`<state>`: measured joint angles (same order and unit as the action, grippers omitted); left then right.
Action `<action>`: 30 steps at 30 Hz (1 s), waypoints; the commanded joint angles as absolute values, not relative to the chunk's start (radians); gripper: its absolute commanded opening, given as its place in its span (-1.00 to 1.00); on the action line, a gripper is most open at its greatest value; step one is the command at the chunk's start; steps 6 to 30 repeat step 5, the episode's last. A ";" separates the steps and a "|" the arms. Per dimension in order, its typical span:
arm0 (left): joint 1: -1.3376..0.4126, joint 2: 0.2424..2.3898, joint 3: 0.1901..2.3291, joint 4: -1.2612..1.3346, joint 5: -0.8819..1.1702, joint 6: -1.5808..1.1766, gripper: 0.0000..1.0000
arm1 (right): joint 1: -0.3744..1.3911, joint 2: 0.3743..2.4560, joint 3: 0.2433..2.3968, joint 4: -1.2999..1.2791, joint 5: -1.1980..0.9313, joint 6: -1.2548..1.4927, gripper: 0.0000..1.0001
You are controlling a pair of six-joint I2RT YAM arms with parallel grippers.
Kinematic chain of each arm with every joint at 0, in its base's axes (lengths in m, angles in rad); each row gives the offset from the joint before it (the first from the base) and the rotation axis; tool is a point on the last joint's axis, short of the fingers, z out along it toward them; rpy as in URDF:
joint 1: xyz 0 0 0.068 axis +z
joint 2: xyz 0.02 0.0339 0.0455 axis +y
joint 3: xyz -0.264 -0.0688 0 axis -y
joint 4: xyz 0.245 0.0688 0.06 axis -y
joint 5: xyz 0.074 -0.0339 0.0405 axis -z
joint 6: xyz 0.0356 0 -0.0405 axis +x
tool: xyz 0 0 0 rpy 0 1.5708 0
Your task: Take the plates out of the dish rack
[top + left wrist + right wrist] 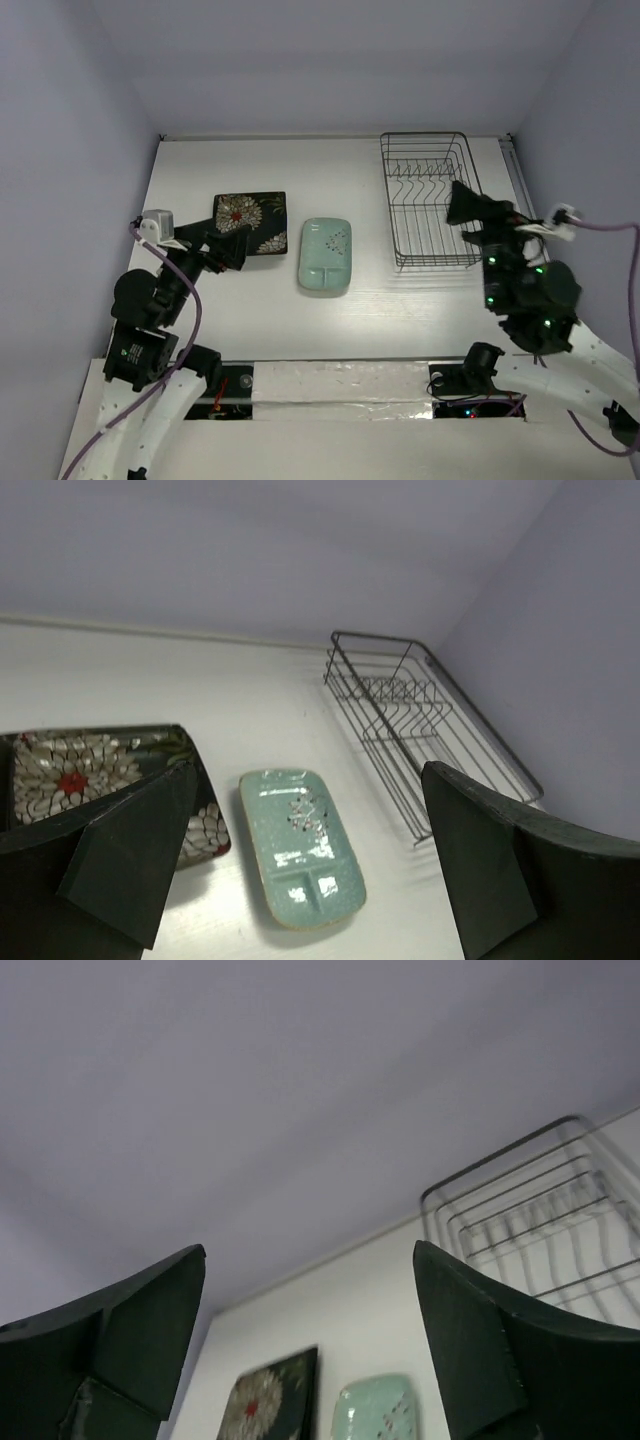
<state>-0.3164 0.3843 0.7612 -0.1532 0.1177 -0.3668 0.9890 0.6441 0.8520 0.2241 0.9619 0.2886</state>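
The dark wire dish rack (425, 135) stands at the back right with no plates in it. A square black plate with white-gold flowers (250, 222) lies flat at centre left. The pale mint-green oblong plate (325, 256) lies flat beside it. The teal-centred plate is not visible. My left gripper (232, 248) is open and empty at the flowered plate's near edge. Its wrist view shows the flowered plate (70, 775), the mint plate (300, 845) and the rack (420, 720). My right gripper (468, 205) is open and empty over the rack's right side; the rack (530, 1210) shows in its wrist view.
Lilac walls close the table in at the back and on both sides. A white taped strip (340, 385) runs along the near edge between the arm bases. A purple cable (600, 228) trails from the right wrist.
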 commanded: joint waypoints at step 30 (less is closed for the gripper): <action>-0.310 0.400 0.775 -0.052 0.083 -0.366 0.91 | 0.991 0.518 0.703 0.315 1.154 0.190 0.89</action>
